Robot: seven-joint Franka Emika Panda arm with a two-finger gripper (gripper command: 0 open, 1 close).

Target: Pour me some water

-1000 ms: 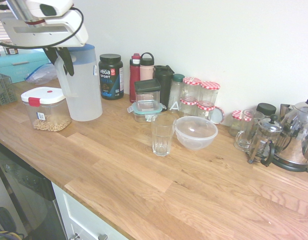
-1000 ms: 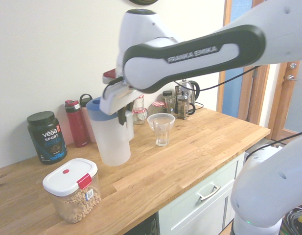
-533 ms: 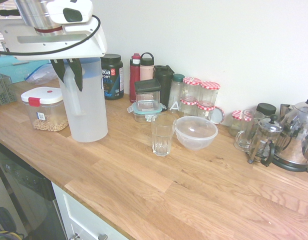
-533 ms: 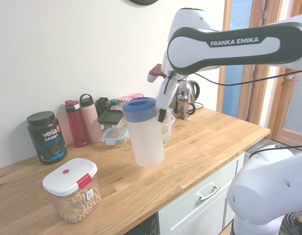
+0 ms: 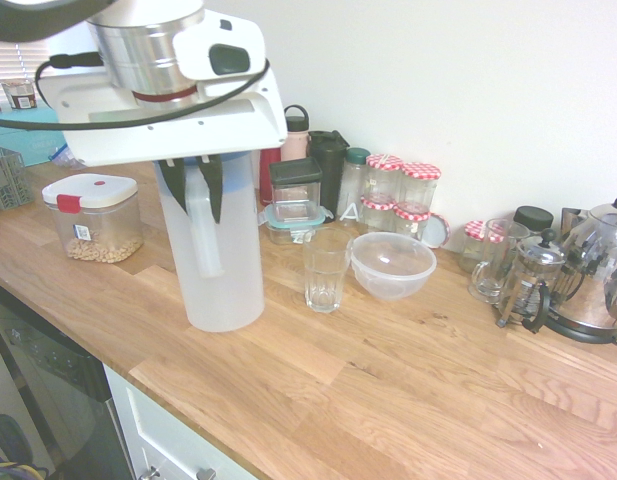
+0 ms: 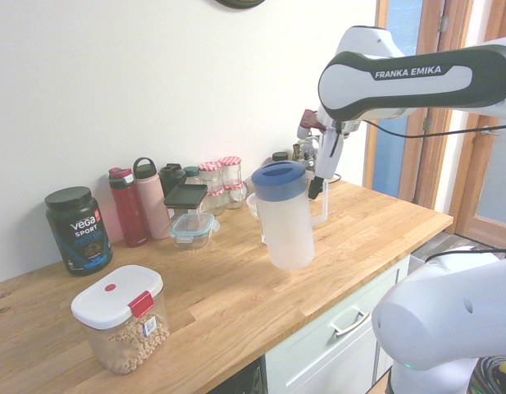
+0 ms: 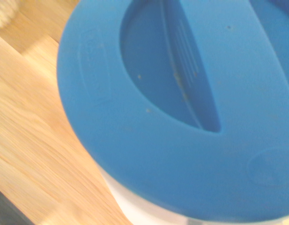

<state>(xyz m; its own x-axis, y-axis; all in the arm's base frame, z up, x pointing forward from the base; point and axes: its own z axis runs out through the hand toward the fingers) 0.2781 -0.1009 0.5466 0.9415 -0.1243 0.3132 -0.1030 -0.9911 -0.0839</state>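
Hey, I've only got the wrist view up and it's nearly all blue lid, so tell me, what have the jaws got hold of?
Observer: They're closed on the handle of the frosted pitcher.

Operator: Okay, and where's the glass I'd pour into?

Observer: The clear glass stands on the wooden counter, next to the clear plastic bowl.

Operator: Is the pitcher tipping towards it?

Observer: No, the second exterior view shows it roughly upright.
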